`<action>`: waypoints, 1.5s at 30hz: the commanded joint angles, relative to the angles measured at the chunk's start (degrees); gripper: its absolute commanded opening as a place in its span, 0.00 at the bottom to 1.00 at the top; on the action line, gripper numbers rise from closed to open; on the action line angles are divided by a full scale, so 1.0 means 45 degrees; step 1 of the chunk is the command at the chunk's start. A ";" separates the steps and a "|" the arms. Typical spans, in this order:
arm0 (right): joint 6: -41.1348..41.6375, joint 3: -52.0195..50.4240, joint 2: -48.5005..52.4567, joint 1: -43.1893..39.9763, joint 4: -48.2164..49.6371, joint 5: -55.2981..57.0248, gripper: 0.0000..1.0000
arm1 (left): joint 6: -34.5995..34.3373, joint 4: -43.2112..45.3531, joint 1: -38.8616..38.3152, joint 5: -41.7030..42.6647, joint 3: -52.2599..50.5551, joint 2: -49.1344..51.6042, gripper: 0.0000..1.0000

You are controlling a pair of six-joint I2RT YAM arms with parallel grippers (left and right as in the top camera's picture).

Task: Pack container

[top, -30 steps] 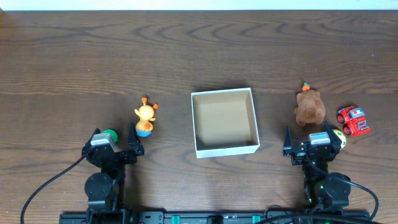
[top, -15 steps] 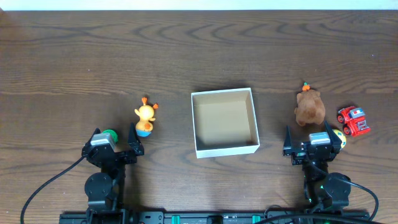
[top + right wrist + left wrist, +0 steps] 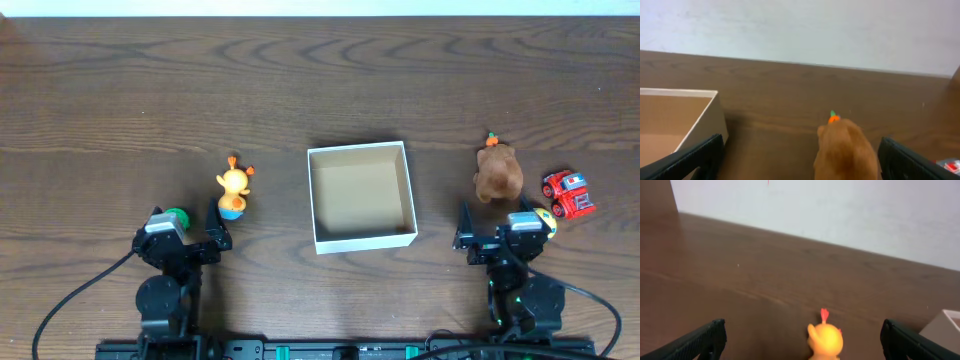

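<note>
The container (image 3: pixel 313 205) is a square white-walled box with a tan inside, lying empty at the table's middle; its corner shows in the right wrist view (image 3: pixel 710 120). A yellow duck toy (image 3: pixel 233 193) stands to its left and a brown plush (image 3: pixel 498 174) to its right. My left gripper (image 3: pixel 186 226) is open and empty just short of the duck (image 3: pixel 825 339). My right gripper (image 3: pixel 500 230) is open and empty just short of the plush (image 3: pixel 846 150). Both wrist views show the jaws wide apart, left (image 3: pixel 802 328) and right (image 3: pixel 800 143).
A red toy truck (image 3: pixel 568 193) lies right of the plush. A small yellow toy (image 3: pixel 546 215) sits beside my right wrist and a green one (image 3: pixel 177 214) beside my left wrist. The table's far edge meets a white wall (image 3: pixel 800 30).
My right wrist has turned slightly. The left arm and the toys have not moved.
</note>
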 commanded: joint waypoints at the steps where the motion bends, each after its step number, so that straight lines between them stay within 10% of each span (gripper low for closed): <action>1: 0.0981 0.1540 0.0719 -0.0345 -0.0486 0.0185 0.99 | -0.0253 -0.0563 0.0019 0.0073 0.1700 0.1093 0.98; 19: -0.1477 1.6480 1.6300 -0.2968 -1.2352 -0.1749 0.99 | -0.0253 -0.8767 0.0044 0.0510 1.1526 1.1944 0.98; 37: -0.0855 1.7452 2.3027 -0.2895 -1.1968 0.0024 0.98 | -0.0253 -0.8990 0.0044 0.0811 1.1526 1.2337 0.98; 40: -0.0855 1.7452 2.3712 -0.2778 -1.1842 0.0019 0.89 | -0.0253 -0.8990 0.0044 0.0811 1.1526 1.2337 0.98; 45: -0.0840 1.7471 2.3853 -0.2419 -1.1574 0.0019 0.33 | -0.0253 -0.8995 0.0044 0.0811 1.1526 1.2337 0.98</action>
